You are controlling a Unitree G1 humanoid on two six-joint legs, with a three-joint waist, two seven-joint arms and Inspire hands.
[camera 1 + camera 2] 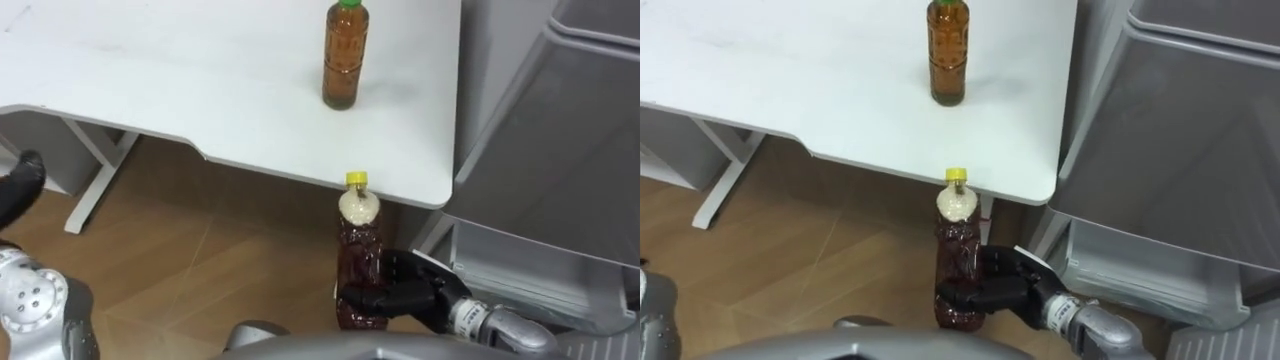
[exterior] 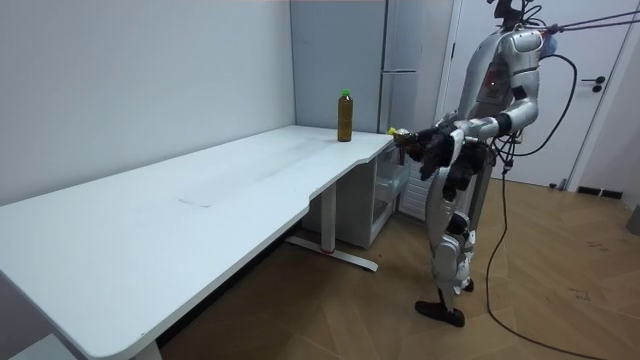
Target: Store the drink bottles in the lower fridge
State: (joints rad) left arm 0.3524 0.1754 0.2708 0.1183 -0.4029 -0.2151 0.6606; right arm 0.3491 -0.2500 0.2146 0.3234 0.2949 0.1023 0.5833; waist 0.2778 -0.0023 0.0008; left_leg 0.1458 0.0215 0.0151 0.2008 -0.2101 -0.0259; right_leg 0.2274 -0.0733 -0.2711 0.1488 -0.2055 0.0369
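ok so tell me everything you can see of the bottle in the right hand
A clear plastic bottle with a yellow cap, holding a dark red-brown drink that is paler just under the neck. It is tilted in the air, just off the table's near edge, over the wood floor. The right hand is curled round its lower part from the side; nothing else touches it.

Eye views look down closely on the table (image 1: 200, 80); distant room view shares it.
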